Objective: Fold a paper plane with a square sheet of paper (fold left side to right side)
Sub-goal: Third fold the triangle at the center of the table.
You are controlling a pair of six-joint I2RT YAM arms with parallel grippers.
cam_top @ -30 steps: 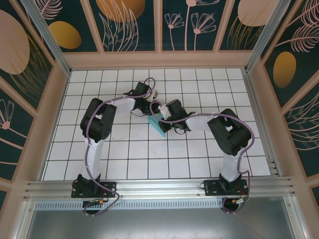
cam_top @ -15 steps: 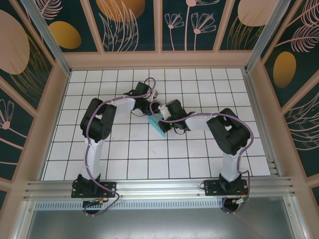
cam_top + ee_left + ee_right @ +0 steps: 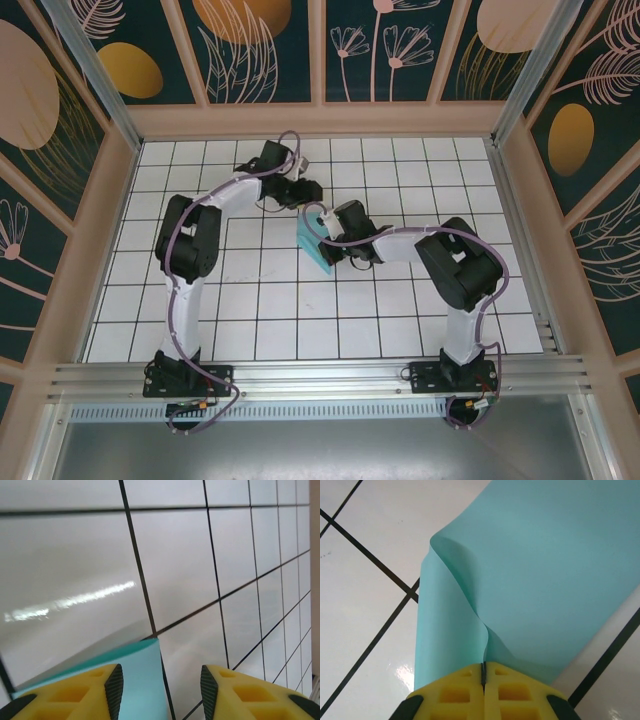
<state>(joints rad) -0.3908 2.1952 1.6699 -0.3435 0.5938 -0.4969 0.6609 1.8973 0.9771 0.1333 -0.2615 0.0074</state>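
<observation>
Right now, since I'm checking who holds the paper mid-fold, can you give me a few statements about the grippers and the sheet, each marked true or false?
1. The right gripper is shut on the paper. True.
2. The left gripper pinches the paper. False: its jaws stand open, and the paper's corner shows between them, not clamped.
3. The paper lies flat on the table. False: it bends up in a curl where the right gripper holds it.
4. In the top view, the left gripper is farther from the table's near edge than the right gripper. True.
</observation>
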